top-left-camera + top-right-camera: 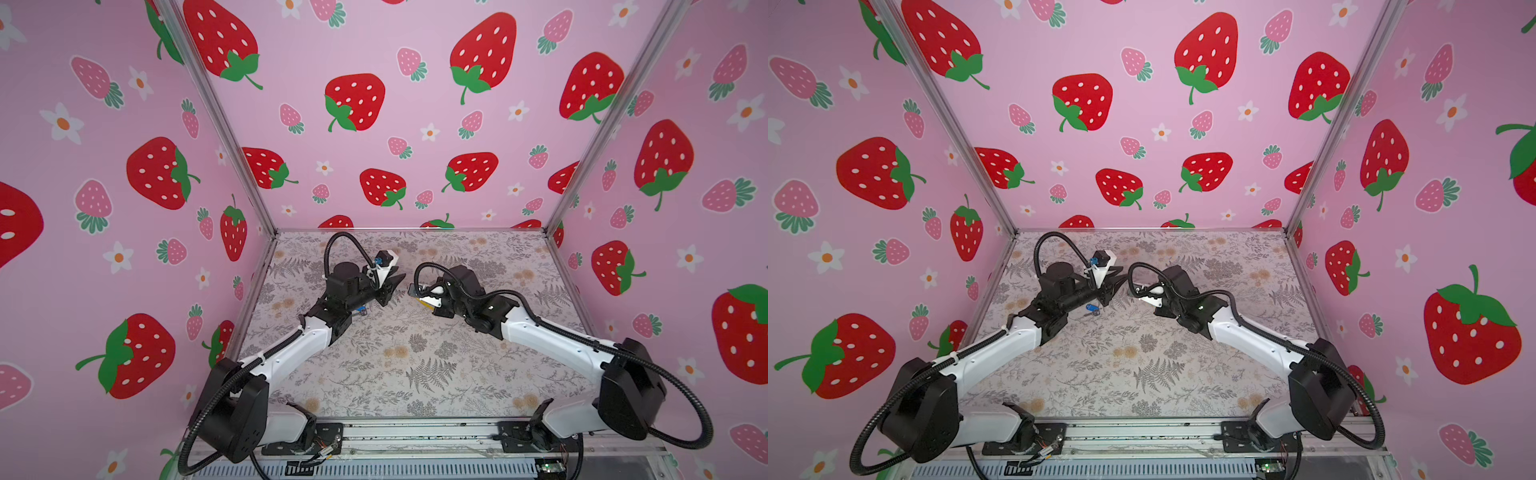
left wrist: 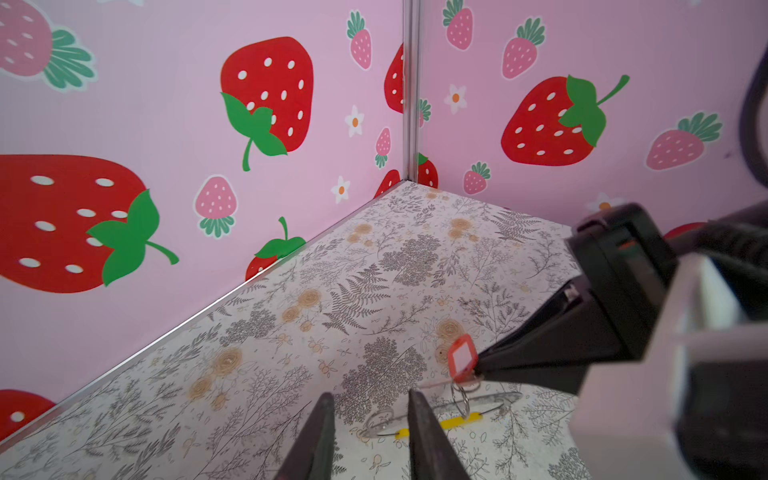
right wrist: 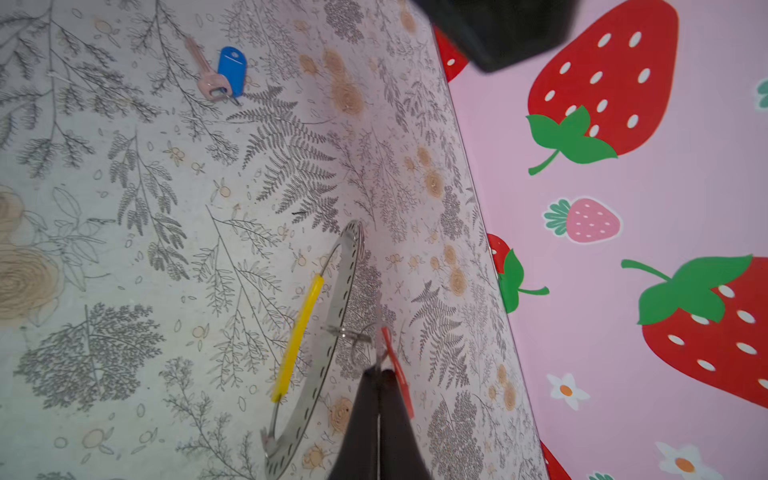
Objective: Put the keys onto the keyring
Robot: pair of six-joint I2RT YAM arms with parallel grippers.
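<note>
Right end effector (image 3: 379,372) clenched, seemingly on red-tagged key (image 2: 450,356) (label (image 2: 462,358) blank); left end effector (image 2: 370,395) released.

We read this as a robotics lab test cell — strawberry-print wall panels (image 1: 415,124) on aluminium framing (image 1: 223,124), fern-print tabletop (image 1: 395,361), robot arms (image 1: 552,336) on a slotted rail (image 1: 415,434) — bare wiring (image 1: 322,451) up front.

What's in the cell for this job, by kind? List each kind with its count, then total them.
keys: 2 (blue-tagged key lying on the table, red-tagged key at the tip of the right hand)
keyring: 1, a grey hoop with a yellow segment
Total: 3
</note>
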